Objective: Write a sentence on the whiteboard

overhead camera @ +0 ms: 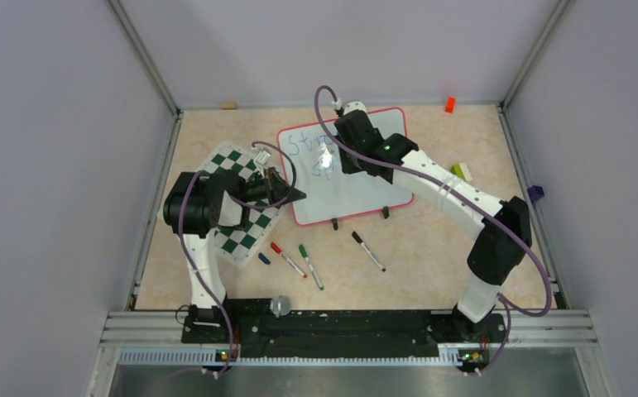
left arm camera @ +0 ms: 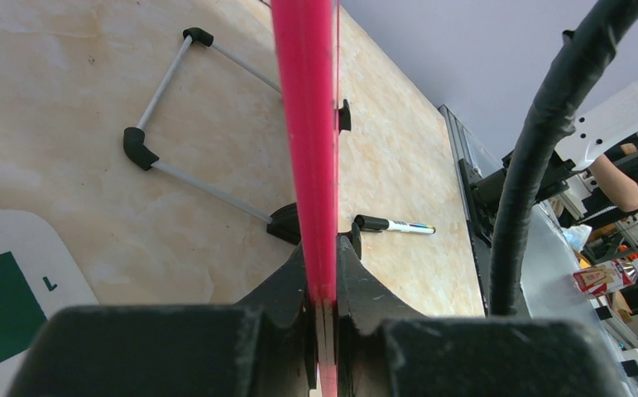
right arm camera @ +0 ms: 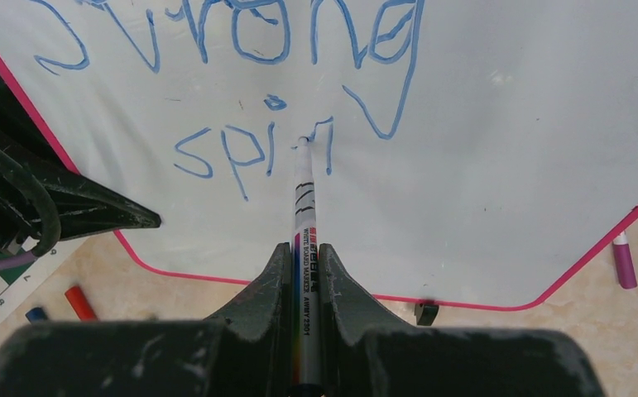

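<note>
From above, the right arm [overhead camera: 431, 178] covers the right end of the writing [overhead camera: 305, 141] on the whiteboard [overhead camera: 344, 200], glare blots a few letters, and the rest is too small to read. In the right wrist view the top edge slices the first line, and the marker [right arm camera: 304, 198] has its rear end buried between the fingers of the right gripper [right arm camera: 304, 248]. A purple pen [right arm camera: 623, 263] at the right sits partly behind the frame. The left wrist view shows the board edge-on, its face unseen.
</note>
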Tool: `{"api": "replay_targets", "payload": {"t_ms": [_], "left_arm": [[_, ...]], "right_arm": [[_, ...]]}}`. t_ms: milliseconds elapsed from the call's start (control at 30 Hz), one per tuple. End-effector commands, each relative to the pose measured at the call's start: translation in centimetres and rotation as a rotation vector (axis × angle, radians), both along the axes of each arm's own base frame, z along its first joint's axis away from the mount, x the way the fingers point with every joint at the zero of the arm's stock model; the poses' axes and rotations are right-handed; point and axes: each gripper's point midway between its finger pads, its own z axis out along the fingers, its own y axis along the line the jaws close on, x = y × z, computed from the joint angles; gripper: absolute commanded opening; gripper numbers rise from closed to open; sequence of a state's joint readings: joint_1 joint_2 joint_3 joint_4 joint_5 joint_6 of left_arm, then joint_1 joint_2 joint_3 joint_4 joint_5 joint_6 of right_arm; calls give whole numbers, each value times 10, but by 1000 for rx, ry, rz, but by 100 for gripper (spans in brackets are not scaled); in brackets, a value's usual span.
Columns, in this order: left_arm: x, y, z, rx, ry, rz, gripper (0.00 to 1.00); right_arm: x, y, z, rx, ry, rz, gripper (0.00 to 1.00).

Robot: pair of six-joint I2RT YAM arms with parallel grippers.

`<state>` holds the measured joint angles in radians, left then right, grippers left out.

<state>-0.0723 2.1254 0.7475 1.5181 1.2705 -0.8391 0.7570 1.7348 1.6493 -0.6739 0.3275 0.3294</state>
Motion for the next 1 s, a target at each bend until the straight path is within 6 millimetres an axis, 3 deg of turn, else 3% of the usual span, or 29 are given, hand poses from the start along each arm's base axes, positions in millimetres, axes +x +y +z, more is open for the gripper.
{"api": "replay_targets", "payload": {"t_ms": [0, 600, 967], "left_arm": [[20, 13, 15, 0, -180, 104, 0], [21, 13, 15, 0, -183, 106, 0], [20, 13, 15, 1, -185, 105, 0]], "right_arm": [[7, 5, 20, 19, -54, 2, 0], [20, -3, 30, -29, -94, -39, 0], [4, -8, 10, -28, -34, -34, 0]]}}
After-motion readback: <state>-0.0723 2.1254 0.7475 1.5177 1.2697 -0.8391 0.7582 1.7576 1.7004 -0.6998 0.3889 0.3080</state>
